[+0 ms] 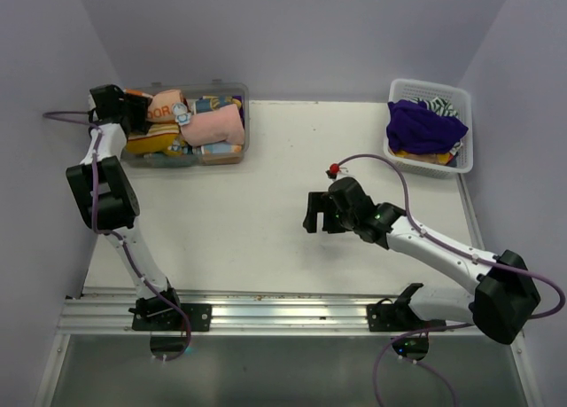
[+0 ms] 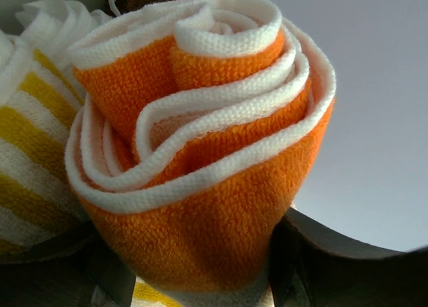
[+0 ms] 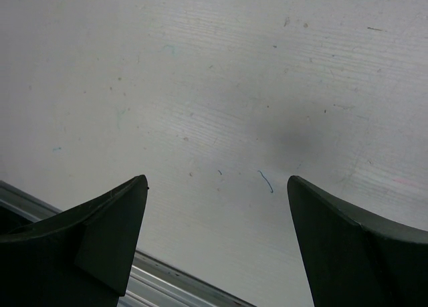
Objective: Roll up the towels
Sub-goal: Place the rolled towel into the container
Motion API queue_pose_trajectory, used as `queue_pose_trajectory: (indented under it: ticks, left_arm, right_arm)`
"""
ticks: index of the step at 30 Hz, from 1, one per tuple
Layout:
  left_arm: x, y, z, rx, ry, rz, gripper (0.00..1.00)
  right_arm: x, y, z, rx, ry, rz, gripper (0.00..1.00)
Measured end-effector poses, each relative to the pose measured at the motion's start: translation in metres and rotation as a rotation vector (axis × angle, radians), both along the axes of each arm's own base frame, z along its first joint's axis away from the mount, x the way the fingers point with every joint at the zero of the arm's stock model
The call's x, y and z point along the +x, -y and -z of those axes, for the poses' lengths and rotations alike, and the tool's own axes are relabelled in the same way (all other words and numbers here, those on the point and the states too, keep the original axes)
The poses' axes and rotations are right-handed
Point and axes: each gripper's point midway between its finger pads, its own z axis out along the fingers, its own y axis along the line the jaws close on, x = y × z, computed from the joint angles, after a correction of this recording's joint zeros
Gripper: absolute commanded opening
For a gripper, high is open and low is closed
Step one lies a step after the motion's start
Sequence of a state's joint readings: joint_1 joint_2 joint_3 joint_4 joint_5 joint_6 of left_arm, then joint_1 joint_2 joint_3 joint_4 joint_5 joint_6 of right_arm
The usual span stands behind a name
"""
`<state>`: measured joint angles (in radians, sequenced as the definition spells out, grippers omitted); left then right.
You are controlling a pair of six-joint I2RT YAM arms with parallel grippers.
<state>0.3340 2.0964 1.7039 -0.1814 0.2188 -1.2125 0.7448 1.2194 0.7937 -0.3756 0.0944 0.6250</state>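
Left gripper (image 1: 135, 112) (image 2: 200, 277): upper left of the top view, at the left end of the clear bin (image 1: 246, 114); jaws opening around a rolled towel, one dark finger on each side of it.
Orange-and-cream towel (image 2: 200, 153) (image 1: 165, 105): rolled into a spiral with cream edging; its end filled the left wrist view, the base between the fingers.
Striped yellow towel (image 2: 27, 153): just beside the orange roll, at the left edge of the left wrist view.
Pink towel (image 1: 217, 125): rolled, lying in the bin to the right of the orange roll.
Purple towel (image 1: 421, 123): unrolled, heaped in the white basket (image 1: 434, 85) at the upper right of the top view.
Right gripper (image 1: 312, 214) (image 3: 217, 207): centre of the top view, over bare table (image 1: 266, 176) (image 3: 200, 86); jaws wide apart, nothing between them.
Spacing: the two grippers stood well apart, and the right one stood clear of both containers.
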Motion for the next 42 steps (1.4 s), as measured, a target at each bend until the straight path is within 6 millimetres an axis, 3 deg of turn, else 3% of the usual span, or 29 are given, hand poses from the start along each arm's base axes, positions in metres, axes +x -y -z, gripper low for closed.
queue_pose_trajectory:
  ticks: [14, 25, 36, 42]
  left_arm:
    - [-0.009, -0.006, 0.0, 0.024, -0.026, 0.018, 0.89]
    - [-0.029, -0.01, -0.024, 0.09, -0.029, 0.048, 0.96]
    - [-0.039, -0.009, -0.045, 0.132, -0.044, 0.078, 0.95]
    - [-0.026, -0.008, -0.059, 0.127, -0.002, 0.106, 0.9]
  right_arm:
    - [-0.004, 0.003, -0.007, 0.023, 0.014, 0.009, 0.89]
    - [-0.008, 0.014, -0.019, 0.039, 0.05, 0.035, 0.89]
    - [-0.01, 0.021, -0.026, 0.035, 0.069, 0.051, 0.89]
    - [-0.01, 0.021, -0.023, 0.027, 0.063, 0.052, 0.89]
